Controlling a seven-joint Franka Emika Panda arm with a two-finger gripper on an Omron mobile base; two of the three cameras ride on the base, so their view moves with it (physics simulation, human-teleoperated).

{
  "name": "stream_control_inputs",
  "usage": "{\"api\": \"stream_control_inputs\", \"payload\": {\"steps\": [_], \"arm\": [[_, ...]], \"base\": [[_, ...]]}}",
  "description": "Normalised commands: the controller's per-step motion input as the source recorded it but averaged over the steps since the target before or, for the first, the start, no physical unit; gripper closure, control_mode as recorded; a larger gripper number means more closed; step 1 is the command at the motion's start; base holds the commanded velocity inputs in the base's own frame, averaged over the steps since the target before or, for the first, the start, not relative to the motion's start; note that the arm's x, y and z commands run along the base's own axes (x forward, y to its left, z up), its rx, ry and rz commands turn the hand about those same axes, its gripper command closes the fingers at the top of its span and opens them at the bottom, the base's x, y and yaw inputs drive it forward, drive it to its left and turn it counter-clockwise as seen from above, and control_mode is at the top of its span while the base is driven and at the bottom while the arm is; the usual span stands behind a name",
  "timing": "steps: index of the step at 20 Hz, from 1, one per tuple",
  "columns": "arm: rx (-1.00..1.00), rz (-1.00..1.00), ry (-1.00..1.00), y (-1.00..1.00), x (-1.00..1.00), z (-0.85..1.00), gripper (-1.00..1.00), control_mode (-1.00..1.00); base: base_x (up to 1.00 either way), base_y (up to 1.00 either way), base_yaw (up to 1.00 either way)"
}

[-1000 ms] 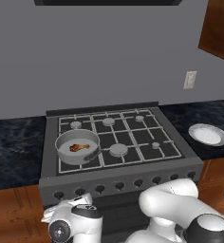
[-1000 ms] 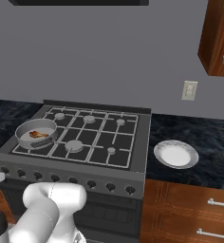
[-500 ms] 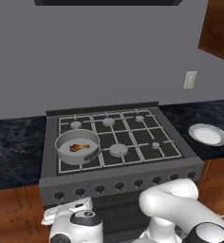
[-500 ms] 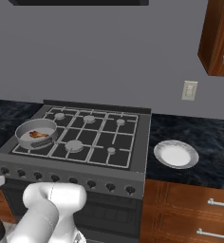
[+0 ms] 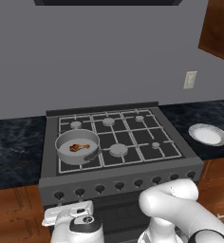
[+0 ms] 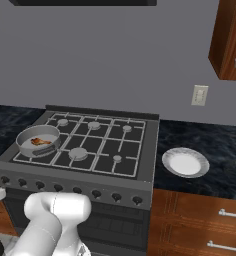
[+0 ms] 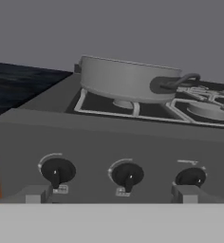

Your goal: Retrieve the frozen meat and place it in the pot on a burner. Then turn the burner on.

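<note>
We face the knob row (image 7: pixel 126 175) with claw (image 7: pixel 111 194) spread wide, empty; frozen meat (image 5: pixel 79 147) lies in pot (image 5: pixel 77 146) above and beyond it.

The pot (image 5: pixel 77 146), a shallow grey saucepan, sits upright on a burner above and just beyond the gripper, short dark handle (image 7: pixel 173 83) pointing off to the right. The frozen meat (image 5: pixel 77 147), brown-orange and glossy, lies inside it.

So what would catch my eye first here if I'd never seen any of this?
Probably the grey pot on the stove's front-left burner, with a small brown drumstick of frozen meat lying inside. Next, the row of black knobs seen close up in the hand view, and the white plate on the dark counter to the stove's right.
</note>
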Motion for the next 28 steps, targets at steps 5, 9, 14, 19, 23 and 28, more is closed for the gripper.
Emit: {"api": "stream_control_inputs", "payload": {"steps": [5, 9, 14, 19, 23, 28], "arm": [[0.02, -0.04, -0.01, 0.0, 0.0, -0.04, -1.0, -1.0], [0.02, -0.04, 0.0, 0.0, 0.0, -0.02, -1.0, -1.0], [0.0, -0.04, 0.0, 0.0, 0.02, -0.02, -1.0, -1.0], [0.0, -0.02, 0.0, 0.0, 0.11, 0.0, -1.0, -1.0], [0.0, 0.0, 0.0, 0.02, 0.14, 0.0, -1.0, -1.0], [0.0, 0.0, 0.0, 0.14, 0.11, -0.07, -1.0, -1.0]], "base": [[0.0, 0.0, 0.0], [0.0, 0.0, 0.0], [0.0, 0.0, 0.0], [0.0, 0.0, 0.0], [0.0, 0.0, 0.0], [0.0, 0.0, 0.0]]}}
